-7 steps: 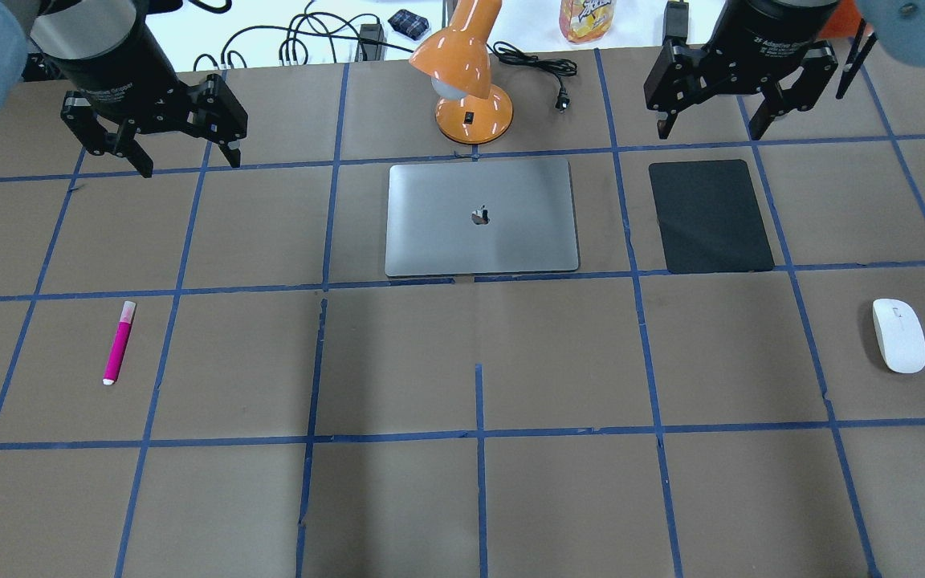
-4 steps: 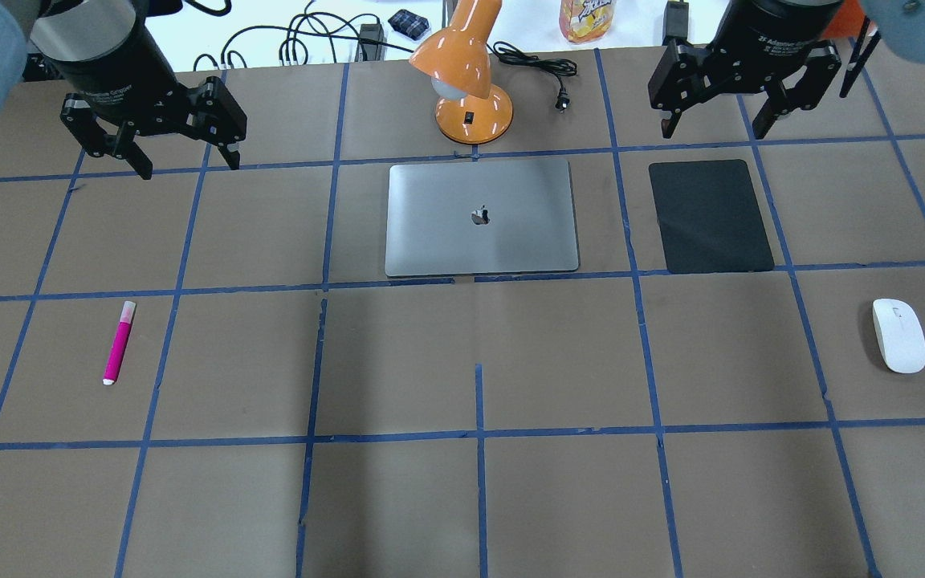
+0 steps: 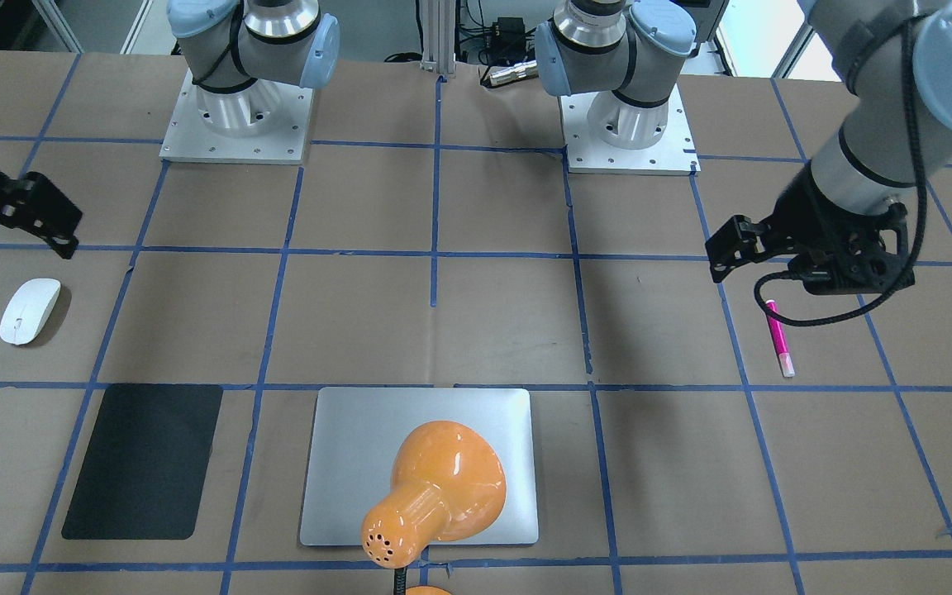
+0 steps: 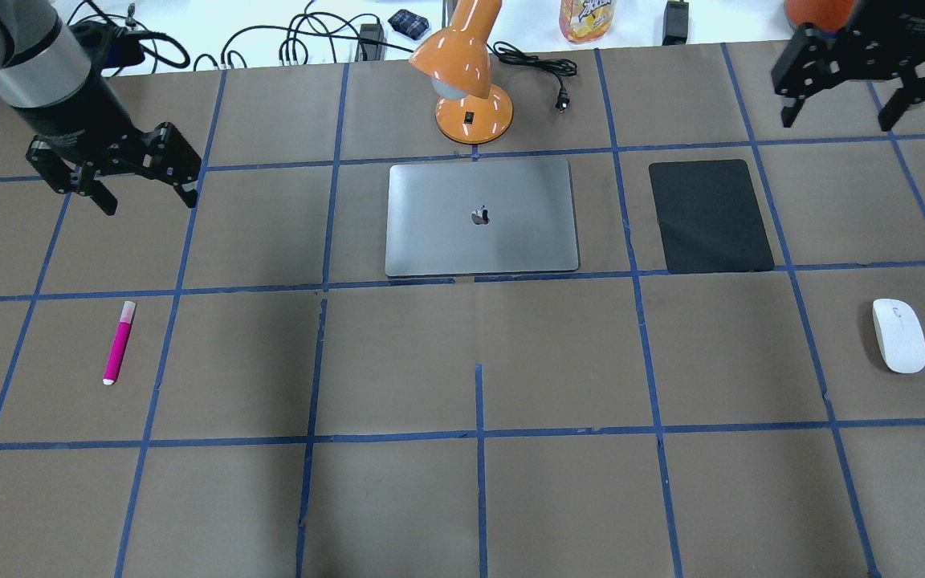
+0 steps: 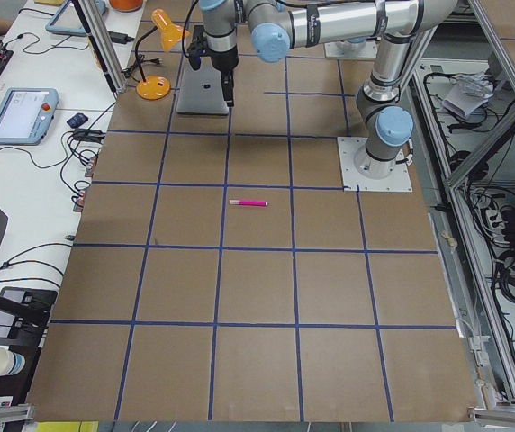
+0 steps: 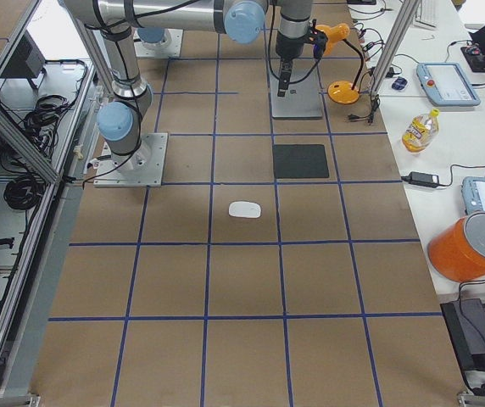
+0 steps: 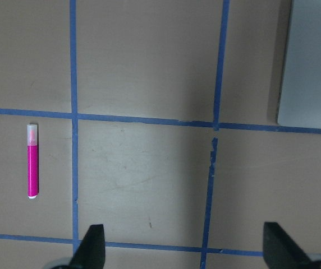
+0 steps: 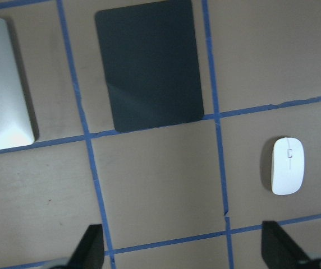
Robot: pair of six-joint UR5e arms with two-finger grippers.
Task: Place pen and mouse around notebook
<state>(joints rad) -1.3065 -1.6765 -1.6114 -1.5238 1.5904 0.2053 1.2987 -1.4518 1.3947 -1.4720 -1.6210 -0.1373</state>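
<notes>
The magenta pen [image 4: 119, 343] lies on the brown table at the left, its pale cap pointing away from me; the left wrist view has the pen [image 7: 32, 169] at its left. My left gripper [image 4: 148, 201] hangs open and empty above the table, beyond the pen. At the right lies the white mouse [image 4: 899, 335], which the right wrist view shows as the mouse [image 8: 288, 166] at right. My right gripper [image 4: 837, 120] is open and empty, high over the far right. The silver notebook [image 4: 480, 217] lies closed at centre back.
An orange desk lamp [image 4: 470, 88] stands just behind the notebook, its shade leaning over it. A black mat [image 4: 710, 215] lies right of the notebook. Cables and a bottle [image 4: 587, 18] sit on the white bench beyond the table. Blue tape lines grid the surface.
The left gripper has moved left and nearer, toward the pen's side. The right gripper has swung right toward the table's far right corner. Pen, mouse and notebook have not moved.
</notes>
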